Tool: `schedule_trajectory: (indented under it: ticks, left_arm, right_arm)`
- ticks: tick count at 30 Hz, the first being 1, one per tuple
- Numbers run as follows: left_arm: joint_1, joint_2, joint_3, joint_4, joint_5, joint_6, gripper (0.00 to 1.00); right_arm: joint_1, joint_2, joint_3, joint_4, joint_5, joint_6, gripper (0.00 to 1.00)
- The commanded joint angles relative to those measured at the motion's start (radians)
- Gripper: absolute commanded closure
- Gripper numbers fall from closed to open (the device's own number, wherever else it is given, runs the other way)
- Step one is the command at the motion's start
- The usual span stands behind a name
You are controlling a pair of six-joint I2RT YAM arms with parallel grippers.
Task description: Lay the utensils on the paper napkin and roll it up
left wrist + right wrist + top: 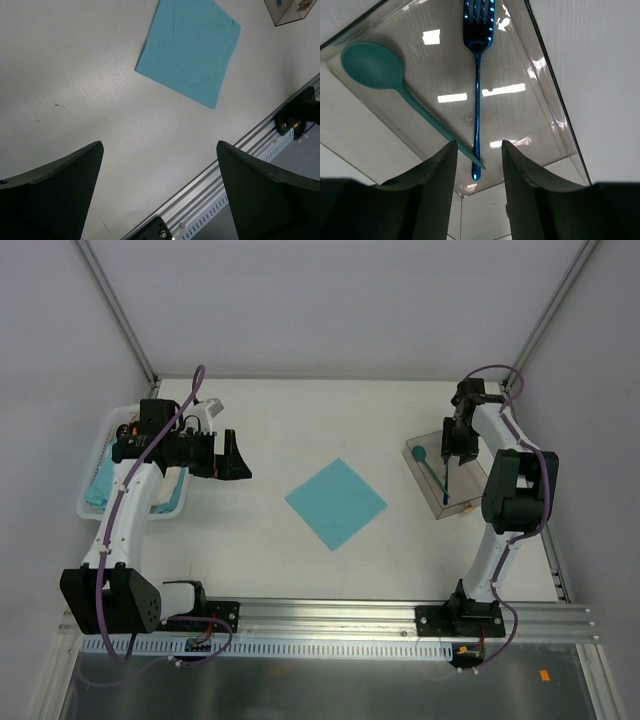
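Teal spoon (372, 65) and blue fork (477, 100) lie in the right-side clear tray (555, 110), handle tips pointing between the half-spread right fingers (437, 175), nothing pinched; napkin (336, 503) waits mid-frame, left fingers (55, 190) wide apart.

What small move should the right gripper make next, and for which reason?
Probably close the right gripper on the fork handle: its end, crossed by the spoon handle, lies between the open fingers in the clear tray, nothing gripped yet.
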Motion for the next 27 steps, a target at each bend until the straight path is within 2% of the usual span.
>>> schedule_trajectory:
  ticks: [1, 8, 17, 19, 20, 22, 27]
  left_arm:
    - [0.011, 0.016, 0.026, -0.014, 0.022, 0.017, 0.01]
    - [0.011, 0.006, 0.015, -0.016, -0.018, 0.022, 0.01]
    - [0.011, -0.001, 0.000, -0.019, -0.036, 0.033, 0.01]
    - [0.011, 0.003, -0.002, -0.019, -0.041, 0.033, 0.01]
    - [0.011, 0.006, -0.003, -0.017, -0.043, 0.031, 0.01]
    - [0.011, 0.016, 0.000, -0.017, -0.055, 0.030, 0.01]
    - [0.011, 0.026, 0.018, -0.020, -0.056, 0.026, 0.01]
  right_arm:
    - [-0.023, 0.002, -0.020, 0.056, -0.006, 0.052, 0.56]
    - [-0.037, 0.069, -0.004, 0.088, -0.035, 0.079, 0.63]
    - [-0.035, 0.114, -0.008, 0.144, -0.074, 0.095, 0.64]
    - [-0.035, 0.127, -0.010, 0.148, -0.074, 0.096, 0.69]
    - [-0.034, 0.129, -0.013, 0.151, -0.072, 0.096, 0.77]
    - [-0.029, 0.134, -0.013, 0.159, -0.074, 0.087, 0.84]
    - [-0.024, 0.151, -0.004, 0.157, -0.051, 0.084, 0.84]
